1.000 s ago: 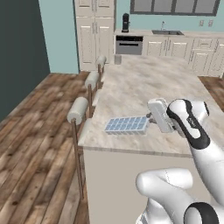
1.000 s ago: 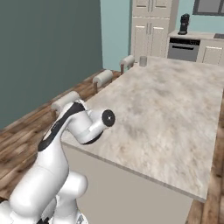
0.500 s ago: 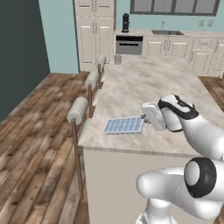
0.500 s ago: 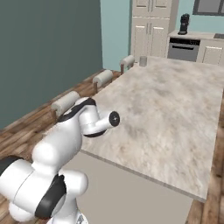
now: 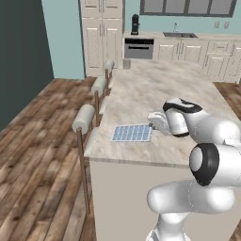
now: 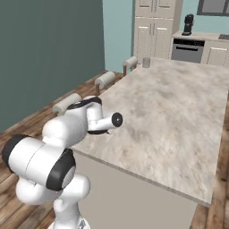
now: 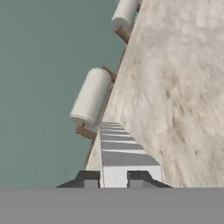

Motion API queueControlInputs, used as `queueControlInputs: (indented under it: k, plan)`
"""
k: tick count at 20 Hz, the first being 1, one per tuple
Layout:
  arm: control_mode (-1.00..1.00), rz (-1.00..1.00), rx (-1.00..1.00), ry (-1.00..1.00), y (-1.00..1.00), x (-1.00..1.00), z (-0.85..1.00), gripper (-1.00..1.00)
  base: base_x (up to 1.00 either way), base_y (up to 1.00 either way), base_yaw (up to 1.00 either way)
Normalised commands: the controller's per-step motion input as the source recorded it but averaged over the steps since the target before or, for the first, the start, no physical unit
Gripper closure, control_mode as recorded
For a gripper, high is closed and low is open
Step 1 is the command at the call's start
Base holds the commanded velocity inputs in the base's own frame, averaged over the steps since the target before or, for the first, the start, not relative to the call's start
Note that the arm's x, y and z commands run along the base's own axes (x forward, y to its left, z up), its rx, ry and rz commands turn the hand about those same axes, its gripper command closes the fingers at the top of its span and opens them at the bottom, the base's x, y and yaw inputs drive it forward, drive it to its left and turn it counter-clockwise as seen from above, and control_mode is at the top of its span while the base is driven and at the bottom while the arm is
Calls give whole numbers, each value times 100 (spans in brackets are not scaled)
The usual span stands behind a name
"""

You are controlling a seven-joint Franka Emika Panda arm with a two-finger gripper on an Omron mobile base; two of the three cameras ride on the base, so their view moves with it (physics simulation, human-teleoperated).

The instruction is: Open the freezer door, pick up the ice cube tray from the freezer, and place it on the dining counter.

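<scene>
Home kitchen: cream cabinets (image 5: 101,37), built-in oven (image 5: 138,48), marble island (image 5: 155,89), stools (image 5: 85,118).

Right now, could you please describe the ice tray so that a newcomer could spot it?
Find the island with the marbled top. Near its front edge, beside the closest stool, lies the tray: a flat pale blue grid, unlike the plain stone around it.

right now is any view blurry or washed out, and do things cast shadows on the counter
Left base view: soft and even, no glare; the ice cube tray casts hardly any shadow on the dining counter. Right base view: equally flat light, marbling slightly smeared. Hand view: the tray's grid blurs into pale bands close to the claw; the stool shows mild shading.
</scene>
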Motion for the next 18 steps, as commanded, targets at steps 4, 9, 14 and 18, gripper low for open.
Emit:
queueControlInputs:
  k: [4,9,14,18]
  plan:
    - [-100,2,-16,-10,0,42,-38,100,0,0,0]
    - [-100,2,-15,-10,-2,26,-23,100,0,0,0]
    - [-100,0,-7,-2,-3,12,18,-100,0,0,0]
    - [-100,0,0,3,-4,7,91,-100,0,0,0]
